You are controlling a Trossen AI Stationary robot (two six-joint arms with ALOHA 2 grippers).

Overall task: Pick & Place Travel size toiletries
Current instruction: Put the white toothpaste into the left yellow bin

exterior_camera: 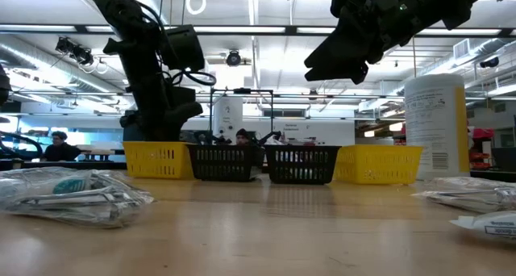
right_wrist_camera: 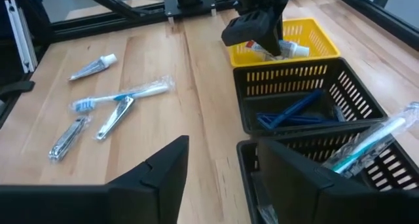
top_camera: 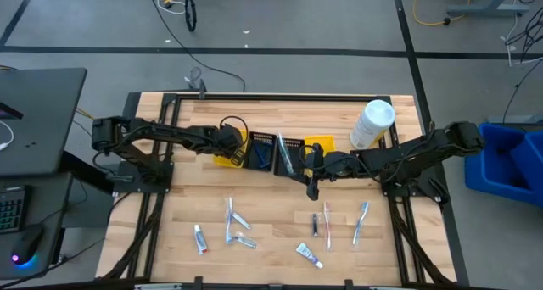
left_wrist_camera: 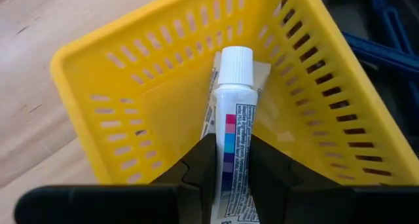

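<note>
My left gripper (left_wrist_camera: 232,152) reaches into the yellow basket (left_wrist_camera: 98,86) at the left end of the basket row (top_camera: 222,160) and is shut on a white toothpaste tube (left_wrist_camera: 234,86) with a coloured stripe. My right gripper (right_wrist_camera: 222,178) hangs open and holds nothing, over the near rim of a black basket (right_wrist_camera: 249,155). In that basket a wrapped toothbrush (right_wrist_camera: 373,140) leans on the wall. Blue razors (right_wrist_camera: 291,112) lie in the other black basket. More toiletries lie on the near table: tubes (top_camera: 200,237) (top_camera: 309,254) and toothbrushes (top_camera: 361,222) (top_camera: 327,225). My left gripper pinches the tube's body (left_wrist_camera: 230,164) between its two fingers, on the half away from the cap. The fingers slant down from the table's left and lie along the tube. The cap (left_wrist_camera: 236,63) points ahead into the basket. Whether the tube touches the basket, I cannot tell.
A tall white bottle (top_camera: 372,125) stands at the far right, beside a second yellow basket (top_camera: 321,142). Nail clippers (right_wrist_camera: 114,116) (right_wrist_camera: 65,137) and a wrapped toothbrush (right_wrist_camera: 121,93) lie on the near left. The wood between the baskets and these items is free.
</note>
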